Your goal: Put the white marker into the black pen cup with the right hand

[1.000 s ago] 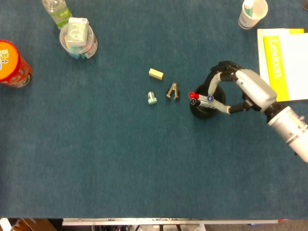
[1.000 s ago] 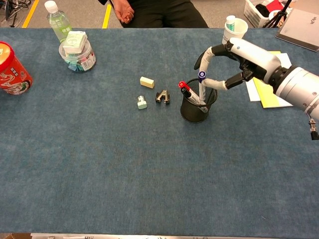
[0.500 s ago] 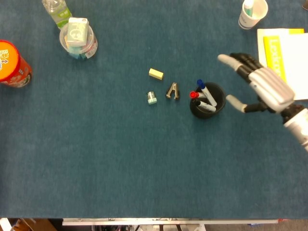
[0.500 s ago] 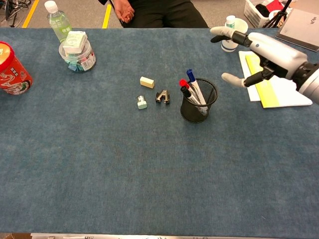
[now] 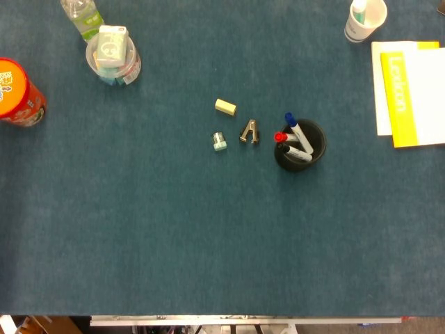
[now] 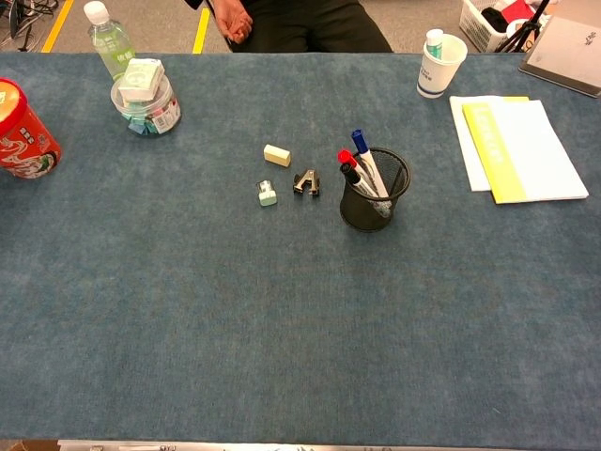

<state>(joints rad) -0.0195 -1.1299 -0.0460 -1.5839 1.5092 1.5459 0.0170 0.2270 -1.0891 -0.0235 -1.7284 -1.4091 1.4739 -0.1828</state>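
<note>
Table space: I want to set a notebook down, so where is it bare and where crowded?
The whole near half, in front of the black pen cup, is bare. Crowded: the eraser, staple remover and small sharpener left of the cup.

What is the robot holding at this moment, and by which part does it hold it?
Nothing that can be seen: neither hand is in view. The white marker with the blue cap stands free in the black pen cup, leaning on its rim.

Black mesh pen cup, blue-capped white marker, blue table, yellow-and-white booklet.
</note>
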